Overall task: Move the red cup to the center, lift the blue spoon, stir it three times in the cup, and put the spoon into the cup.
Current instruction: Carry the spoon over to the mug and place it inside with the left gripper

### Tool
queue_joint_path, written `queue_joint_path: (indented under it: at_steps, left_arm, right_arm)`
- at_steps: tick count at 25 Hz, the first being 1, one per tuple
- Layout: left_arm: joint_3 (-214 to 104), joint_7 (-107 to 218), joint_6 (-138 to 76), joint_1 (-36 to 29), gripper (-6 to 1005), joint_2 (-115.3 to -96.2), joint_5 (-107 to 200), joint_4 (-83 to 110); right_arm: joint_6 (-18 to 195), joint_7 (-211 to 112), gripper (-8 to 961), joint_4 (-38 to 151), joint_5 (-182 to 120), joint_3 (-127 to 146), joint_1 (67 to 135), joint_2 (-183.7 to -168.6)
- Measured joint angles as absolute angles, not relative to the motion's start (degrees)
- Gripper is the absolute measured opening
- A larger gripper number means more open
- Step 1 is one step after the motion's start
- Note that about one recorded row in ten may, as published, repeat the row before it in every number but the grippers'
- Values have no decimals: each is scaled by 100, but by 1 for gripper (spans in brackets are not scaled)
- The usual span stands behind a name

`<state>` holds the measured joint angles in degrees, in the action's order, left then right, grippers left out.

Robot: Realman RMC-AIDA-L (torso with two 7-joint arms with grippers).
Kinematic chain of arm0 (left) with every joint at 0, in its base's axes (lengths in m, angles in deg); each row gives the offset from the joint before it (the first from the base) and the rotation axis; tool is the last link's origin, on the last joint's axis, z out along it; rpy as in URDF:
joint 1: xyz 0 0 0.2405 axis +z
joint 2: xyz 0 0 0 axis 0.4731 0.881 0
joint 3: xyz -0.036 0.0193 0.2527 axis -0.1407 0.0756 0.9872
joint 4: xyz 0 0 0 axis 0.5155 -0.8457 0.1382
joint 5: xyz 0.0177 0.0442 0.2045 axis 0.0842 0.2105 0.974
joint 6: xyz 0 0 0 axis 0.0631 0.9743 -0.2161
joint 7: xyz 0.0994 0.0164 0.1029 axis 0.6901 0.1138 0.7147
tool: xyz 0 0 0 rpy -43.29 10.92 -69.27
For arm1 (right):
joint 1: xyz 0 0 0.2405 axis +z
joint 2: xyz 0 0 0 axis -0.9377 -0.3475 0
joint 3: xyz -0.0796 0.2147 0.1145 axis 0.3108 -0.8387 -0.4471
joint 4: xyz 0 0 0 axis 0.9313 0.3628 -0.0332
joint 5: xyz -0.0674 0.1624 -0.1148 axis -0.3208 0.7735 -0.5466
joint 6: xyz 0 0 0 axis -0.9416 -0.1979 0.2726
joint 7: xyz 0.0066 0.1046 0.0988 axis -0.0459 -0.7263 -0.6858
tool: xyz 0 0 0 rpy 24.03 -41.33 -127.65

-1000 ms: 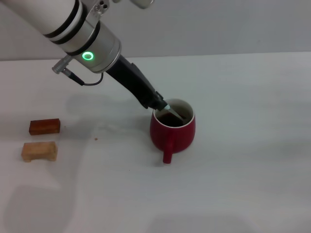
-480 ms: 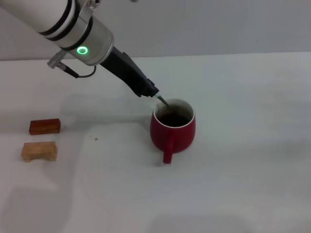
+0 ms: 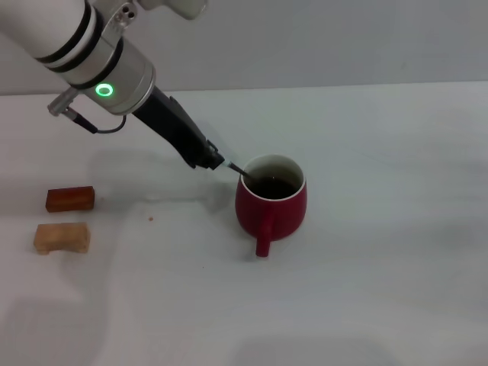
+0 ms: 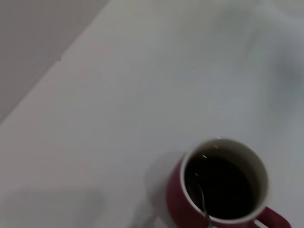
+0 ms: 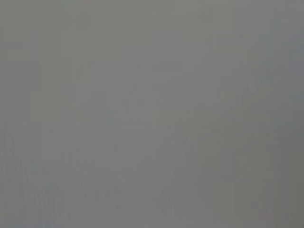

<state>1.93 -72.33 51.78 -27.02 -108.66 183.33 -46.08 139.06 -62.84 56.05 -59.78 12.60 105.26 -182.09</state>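
Note:
The red cup (image 3: 272, 206) stands upright near the middle of the white table, handle toward me, with dark liquid inside. The blue spoon (image 3: 236, 169) leans over the cup's left rim, its metal end down in the liquid. My left gripper (image 3: 216, 162) reaches in from the upper left and is shut on the outer end of the spoon's handle, just left of the cup. In the left wrist view the cup (image 4: 218, 185) is seen from above, with the spoon's silver neck and bowl (image 4: 199, 197) inside it. My right gripper is out of view.
A dark brown wooden block (image 3: 70, 199) and a tan wooden block (image 3: 61, 237) lie at the left side of the table. The right wrist view is plain grey.
My left gripper has swung away from the cup's rim, first up and left, then down and left, carrying the spoon's handle with it. The spoon now leans flatter. The cup has not moved.

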Motion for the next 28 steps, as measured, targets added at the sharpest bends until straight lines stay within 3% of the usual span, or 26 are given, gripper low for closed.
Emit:
queue_joint_path:
  at_steps: [28]
  left_arm:
    - [256,-6980,4307,-2446,143,-10897,17248,-4444]
  right_arm:
    - [13817,-6284,507,5647,-5979,1258,10536,-18218]
